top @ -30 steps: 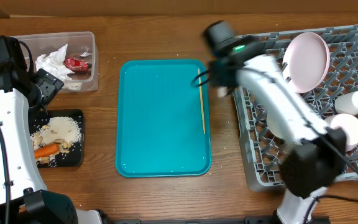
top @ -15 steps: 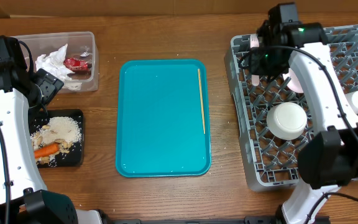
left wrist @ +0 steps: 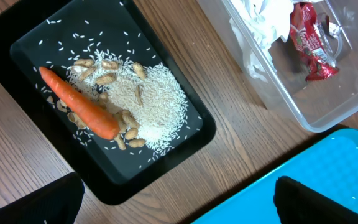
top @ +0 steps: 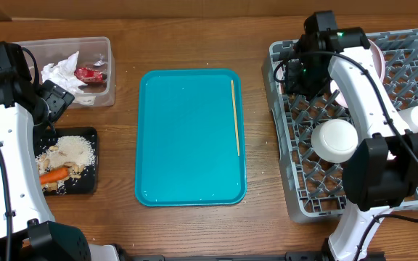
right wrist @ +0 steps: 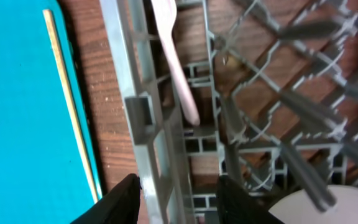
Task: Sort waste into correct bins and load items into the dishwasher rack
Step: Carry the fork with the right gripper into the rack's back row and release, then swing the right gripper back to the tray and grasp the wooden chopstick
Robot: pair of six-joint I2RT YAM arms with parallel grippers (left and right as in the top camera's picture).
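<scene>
Right gripper [right wrist: 179, 202] hangs over the left wall of the grey dishwasher rack [top: 412, 43], twd its far corner. Jaws part-way apart, nothing gripped; only the rack wall shows btwn them. White plastic fork [right wrist: 174, 59] lies just inside that wall, slanted among the pegs, clear of the fingers. Further in the rack sit a white bowl [top: 336, 139], upside down, and a small pale cup [top: 416, 116] on its side nr the right wall.

Just outside the rack wall, a thin wooden stick [top: 235, 116] lies lengthwise along the right edge of the teal tray [top: 187, 138], alone on it.

Left gripper [left wrist: 179, 202] hovers over table btwn the bins, jaws wide apart, empty. Below it, the black tray [left wrist: 114, 171] holds an orange carrot [left wrist: 79, 102], white rice grains [left wrist: 154, 102] and beige nut bits [left wrist: 107, 65], all heaped together. The clear tub [left wrist: 328, 106] beside it holds crumpled white paper [left wrist: 260, 18] and a red wrapper [left wrist: 306, 40].

Surface: brown wood-grain table [top: 267, 225], a few stray grains nr the black tray. Pale tan strip along the far edge; can't tell what it is.
</scene>
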